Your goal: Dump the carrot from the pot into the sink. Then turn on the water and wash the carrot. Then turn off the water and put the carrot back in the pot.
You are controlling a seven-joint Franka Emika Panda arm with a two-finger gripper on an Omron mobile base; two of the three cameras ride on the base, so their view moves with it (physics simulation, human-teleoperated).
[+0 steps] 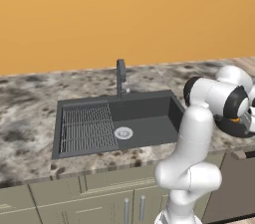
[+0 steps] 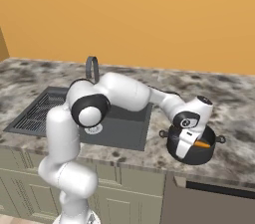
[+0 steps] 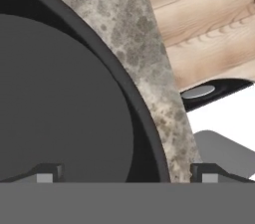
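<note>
The dark pot point(image 2: 200, 156) stands on the counter to the right of the sink point(image 2: 124, 129). The orange carrot point(image 2: 202, 144) lies inside it against the right wall. My gripper point(image 2: 182, 154) points down at the pot's near-left rim. In the hand view the gripper point(image 3: 127, 173) is open and astride the rim of the pot point(image 3: 144, 128): one fingertip point(image 3: 47, 172) sits over the dark inside, the other over the stone counter outside. Nothing is gripped. The sink point(image 1: 149, 123) has a wire rack point(image 1: 87, 128) in its left half and a silver drain point(image 1: 123, 132).
A dark faucet point(image 1: 120, 76) rises behind the sink, with no water running. The pot sits close to the counter's front edge point(image 2: 189, 170), with wooden floor point(image 3: 209, 29) and a cabinet handle point(image 3: 199, 91) below. The orange wall stands behind the counter.
</note>
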